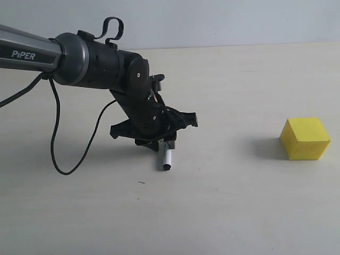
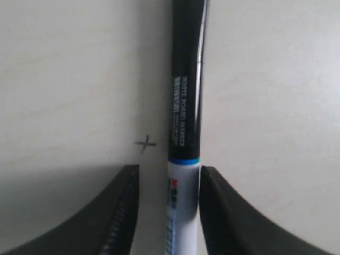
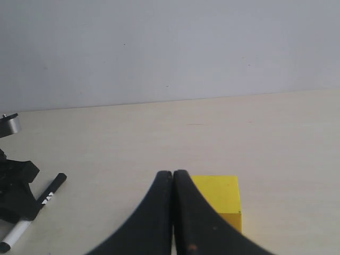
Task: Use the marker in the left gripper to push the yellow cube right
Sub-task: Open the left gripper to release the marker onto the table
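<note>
- Claw on the left arm, the left gripper (image 2: 169,172), sits low over the pale table (image 1: 223,212). Its two black fingers (image 2: 119,212) are spread apart, not pinching.
- Between those fingers lies the marker (image 2: 186,106). It is black along most of its visible length, then has a thin blue ring and a white barrel with small printed lettering.
- In the left wrist view, one finger sits right against the side of the marker. On the other side a clear strip of table shows between finger and marker, so the claw is not clamped on it.
- In the exterior view, the white end of the marker pokes out below the claw, close to the table surface.
- In the right wrist view, the marker lies at a slant on the table, with its middle hidden by the claw.
- A small pen-drawn cross (image 2: 145,143) marks the table just beside the marker.
- The yellow cube (image 1: 305,138) stands on the table far to the right in the exterior view, well apart from the left gripper and the marker.
- The right gripper (image 3: 172,212) has its two dark fingers pressed together with nothing between them. In its own view the cube shows partly behind them.
- Loose black cables (image 1: 53,138) hang from the silver-grey arm (image 1: 26,50) marked "PiPER".
</note>
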